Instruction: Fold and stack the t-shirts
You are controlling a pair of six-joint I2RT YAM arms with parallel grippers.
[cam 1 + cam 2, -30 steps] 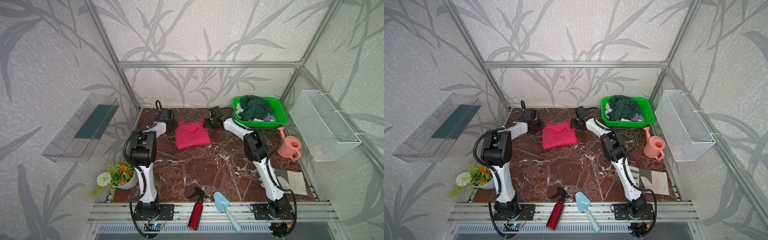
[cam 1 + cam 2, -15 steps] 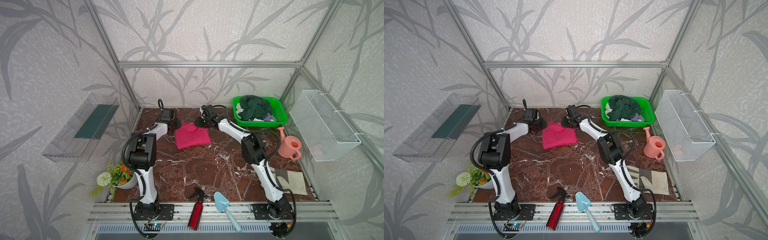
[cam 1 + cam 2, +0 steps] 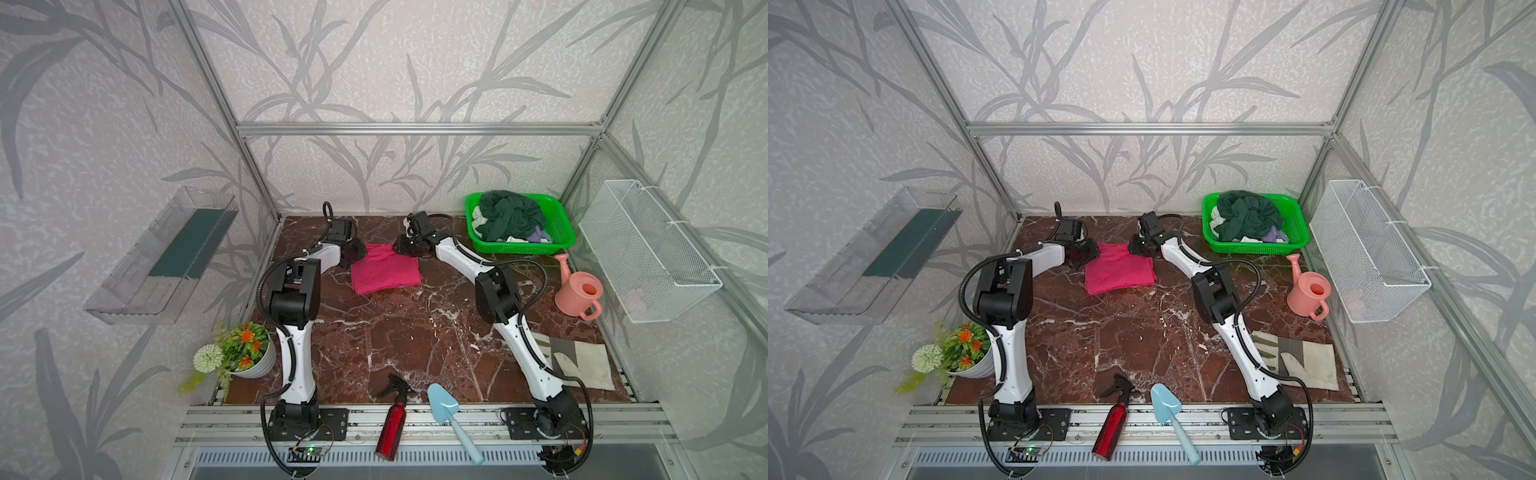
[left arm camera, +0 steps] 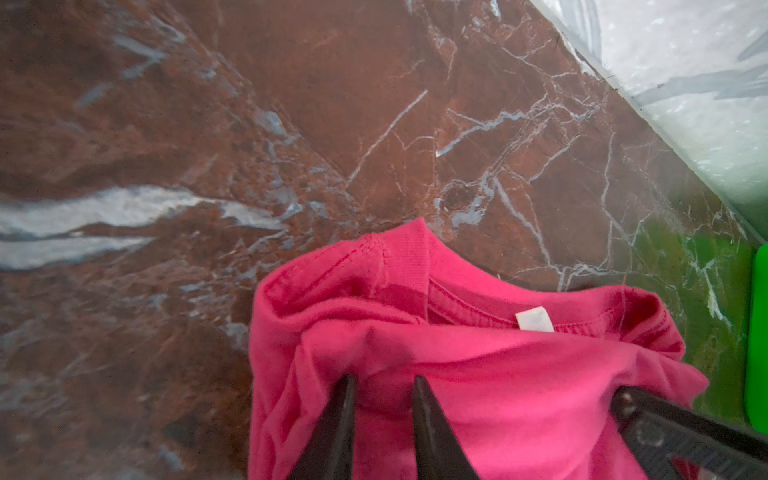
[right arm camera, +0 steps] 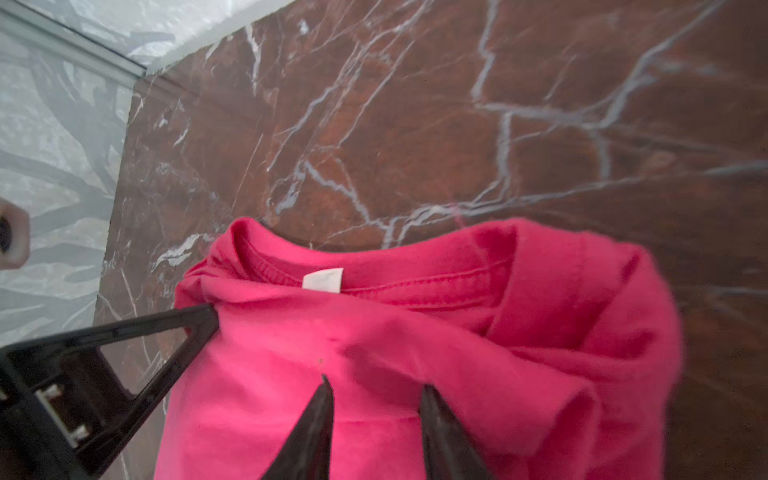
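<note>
- The pink t-shirt [image 3: 384, 270] lies folded into a rough rectangle on the marble table [image 3: 415, 332]. It sits near the far edge, slightly left of the middle, with its collar end toward that edge.
- A white neck label [image 4: 534, 319] shows inside the collar, between the two grippers.
- The left gripper [image 4: 384, 380] is at the far left corner of the pink t-shirt. Its fingers are drawn close, over the pink cloth but not closed on it.
- The right gripper [image 5: 374, 384] is at the far right corner of the same garment. Its fingers are narrowed on a raised fold of pink cloth, not pinching it.
- The cloth is bunched near both grippers; the near part lies flat on the table.
- The two grippers are near each other but apart.
- The dark green t-shirt [image 3: 513, 214] lies crumpled in the green basket [image 3: 559, 245] at the far right corner of the table. It is heaped over whitish and lavender garments [image 3: 536, 237].
</note>
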